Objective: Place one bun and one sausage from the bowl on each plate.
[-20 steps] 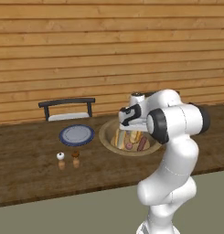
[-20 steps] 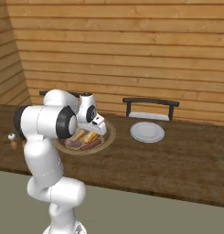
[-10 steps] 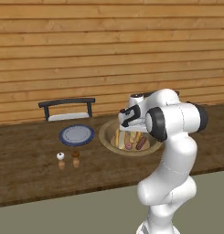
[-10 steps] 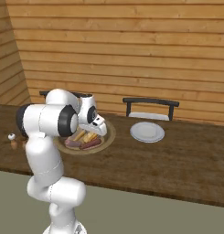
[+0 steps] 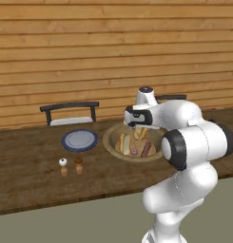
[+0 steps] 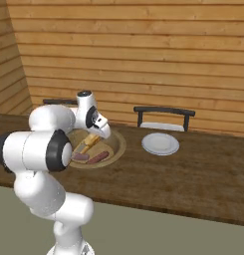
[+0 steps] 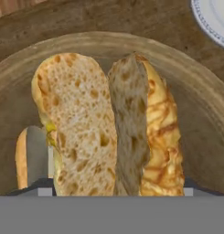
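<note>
Bun (image 7: 109, 128): split open, paler crumb face on the left half, browned crust on the right; centre of the hand view, running up from the bottom edge between the two finger tips. In the left base view it shows as a pale piece just under the hand, centre of frame, over the bowl.
Jaws: set wide, one tip each side of the bun at the bottom corners of the hand view; they look closed onto its width, so I judge it held. Gripper (image 5: 137, 127) points down over the bowl.
Bowl (image 5: 111, 142): tan wood, mid-frame on the tabletop (image 5: 23, 175); one more bun and two sausages lie inside.
Why held so: gripping across the short width keeps the long bun in line with the fingers, easy to lay flat.
Plate (image 5: 80, 140): blue rim, left of the bowl, near but apart, bare. The second plate's edge shows at upper right of the hand view.
Second plate (image 6: 161, 143): white, right of the bowl in the right base view.
Shakers (image 5: 71, 165): two small ones, lower left, in front of the blue plate.
Step, judged: bun picked, carry to a plate next; sausages untouched.
</note>
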